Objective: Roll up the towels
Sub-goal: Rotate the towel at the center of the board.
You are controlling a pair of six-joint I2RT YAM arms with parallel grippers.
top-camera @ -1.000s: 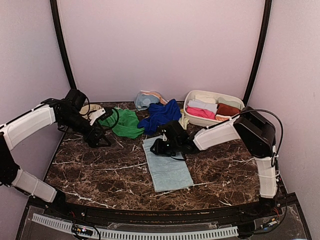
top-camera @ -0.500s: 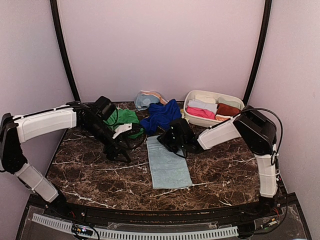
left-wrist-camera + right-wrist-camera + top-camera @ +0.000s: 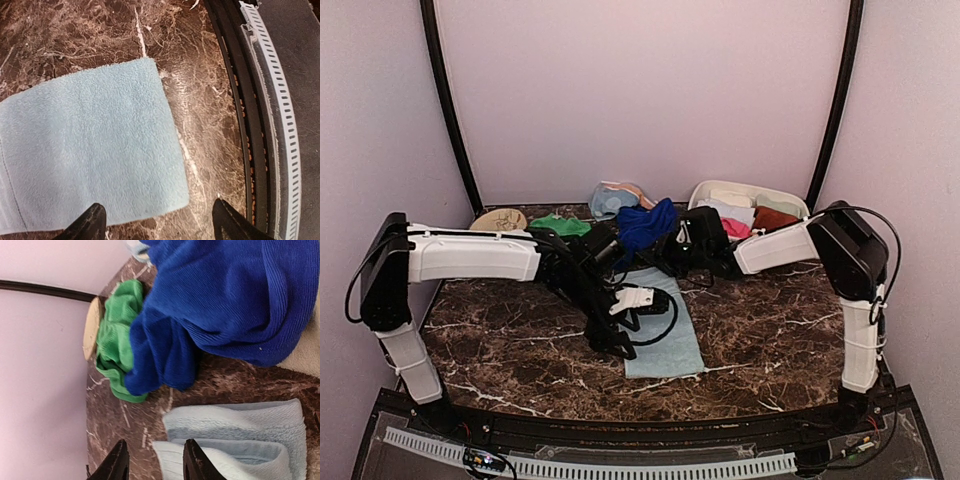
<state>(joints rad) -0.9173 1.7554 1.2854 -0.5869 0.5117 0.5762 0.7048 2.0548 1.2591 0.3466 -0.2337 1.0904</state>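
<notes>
light blue towel (image 3: pixel 672 345): flat on the marble table (image 3: pixel 500 340), long sides running away from the arm bases; near edge straight, near corners square; far end doubled into two layers in the right wrist view
left gripper (image 3: pixel 157 225): over the towel's near left corner; jaws spread wide, released, grasping nothing; one fingertip at the towel's long edge, the other over marble past its near edge
right gripper (image 3: pixel 154 460): at the towel's far end; jaws partly apart, clamping nothing; the folded layer's corner shows in the gap
room: a marble strip between the towel's near edge and the front rail (image 3: pixel 280 125); marble showing either side of the towel
other cloths: royal blue towel (image 3: pixel 225 305) just beyond the towel's far end; green towel (image 3: pixel 117 335) touching it, further left; rolled towels (image 3: pixel 775 218) in the white basin (image 3: pixel 795 203), beyond the towel to the right
</notes>
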